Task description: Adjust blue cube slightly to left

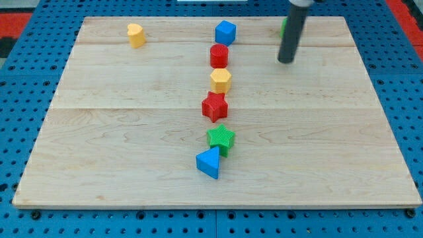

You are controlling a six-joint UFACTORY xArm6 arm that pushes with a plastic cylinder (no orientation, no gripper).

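Observation:
The blue cube (225,32) sits near the board's top edge, at the middle. My tip (286,61) is to the cube's right and a little lower in the view, well apart from it. The dark rod rises from the tip to the view's top. A column of blocks runs down from the cube: a red cylinder (219,55), a yellow hexagonal block (221,80), a red star (214,106), a green star (221,139) and a blue triangular block (209,162).
A yellow block (136,35) stands near the top left of the wooden board (119,145). A green block (283,26) shows partly behind the rod at the top right. Blue pegboard surrounds the board.

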